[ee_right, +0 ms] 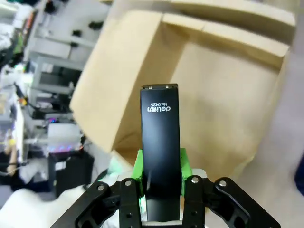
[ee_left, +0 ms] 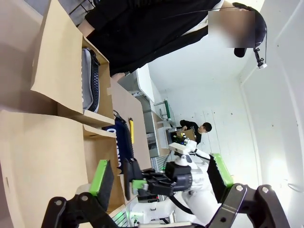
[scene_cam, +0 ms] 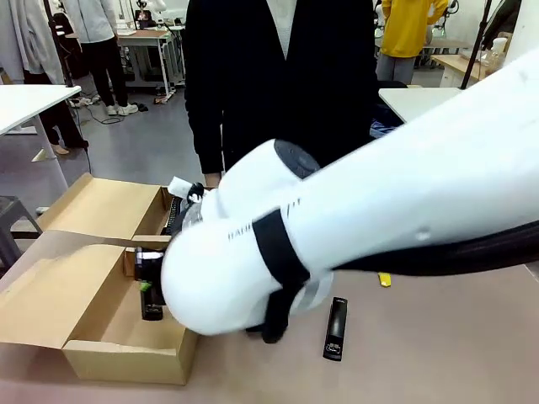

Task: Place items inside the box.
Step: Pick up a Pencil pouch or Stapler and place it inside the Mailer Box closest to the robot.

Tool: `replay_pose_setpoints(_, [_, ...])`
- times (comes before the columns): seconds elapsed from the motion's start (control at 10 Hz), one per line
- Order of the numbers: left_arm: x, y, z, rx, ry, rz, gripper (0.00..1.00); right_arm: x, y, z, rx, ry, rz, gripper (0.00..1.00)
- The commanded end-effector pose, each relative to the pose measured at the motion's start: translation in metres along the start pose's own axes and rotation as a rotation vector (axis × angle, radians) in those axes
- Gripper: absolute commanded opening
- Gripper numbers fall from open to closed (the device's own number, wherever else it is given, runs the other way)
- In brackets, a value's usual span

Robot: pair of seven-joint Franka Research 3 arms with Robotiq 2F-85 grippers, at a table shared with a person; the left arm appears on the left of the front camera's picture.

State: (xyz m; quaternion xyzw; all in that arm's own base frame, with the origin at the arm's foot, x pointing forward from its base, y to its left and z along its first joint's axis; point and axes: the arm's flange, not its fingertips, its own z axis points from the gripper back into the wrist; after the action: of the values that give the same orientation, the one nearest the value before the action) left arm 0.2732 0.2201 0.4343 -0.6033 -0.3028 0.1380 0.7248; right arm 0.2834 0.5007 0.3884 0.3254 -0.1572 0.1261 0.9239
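My right arm reaches across the table to the open cardboard box (scene_cam: 50,295). My right gripper (scene_cam: 150,290) hangs above it, shut on a black stapler (ee_right: 160,142) that is pinched between the green pads and stands up over the box floor (ee_right: 223,114). On the table right of the box lie a slim black bar (scene_cam: 335,328) and a bit of a yellow utility knife (scene_cam: 384,279). My left gripper (ee_left: 160,175) is open and holds nothing. Beyond it a grey pencil case (ee_left: 88,78) lies in the second box, farther back. A navy pencil case (ee_left: 122,142) and the yellow knife (ee_left: 131,130) lie farther on.
A person in a black top (scene_cam: 278,76) stands at the far side of the table, close behind the boxes. The box flaps (scene_cam: 101,206) are folded outward. White tables (scene_cam: 29,97) stand behind.
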Motion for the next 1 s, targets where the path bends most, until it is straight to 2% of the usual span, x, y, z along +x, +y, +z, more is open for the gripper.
replay_pose_setpoints(0.0, [0.0,-0.002,-0.001,-0.018,-0.009,-0.018,1.0,0.004,0.031,-0.019,-0.112,-0.003,-0.008,0.31])
replay_pose_setpoints(0.1, [0.0,-0.002,-0.001,-0.018,-0.009,-0.018,1.0,0.002,0.028,-0.024,-0.124,0.031,-0.009,0.31])
replay_pose_setpoints(0.4, [0.0,-0.002,-0.001,-0.018,-0.009,-0.018,1.0,0.004,0.024,-0.022,-0.122,0.048,-0.019,0.31])
replay_pose_setpoints(0.5, [0.0,-0.002,-0.001,-0.018,-0.009,-0.018,1.0,0.004,0.022,-0.022,-0.121,0.057,-0.024,0.5])
replay_pose_setpoints(0.6, [0.0,-0.002,-0.001,-0.018,-0.009,-0.018,1.0,0.004,0.021,-0.022,-0.117,0.06,-0.035,0.88])
replay_pose_setpoints(0.7, [0.0,-0.002,-0.001,-0.018,-0.009,-0.018,1.0,0.004,0.02,-0.022,-0.118,0.054,-0.042,1.0])
replay_pose_setpoints(0.9, [0.0,-0.002,-0.001,-0.018,-0.009,-0.018,1.0,0.001,0.019,-0.021,-0.124,0.049,-0.041,1.0])
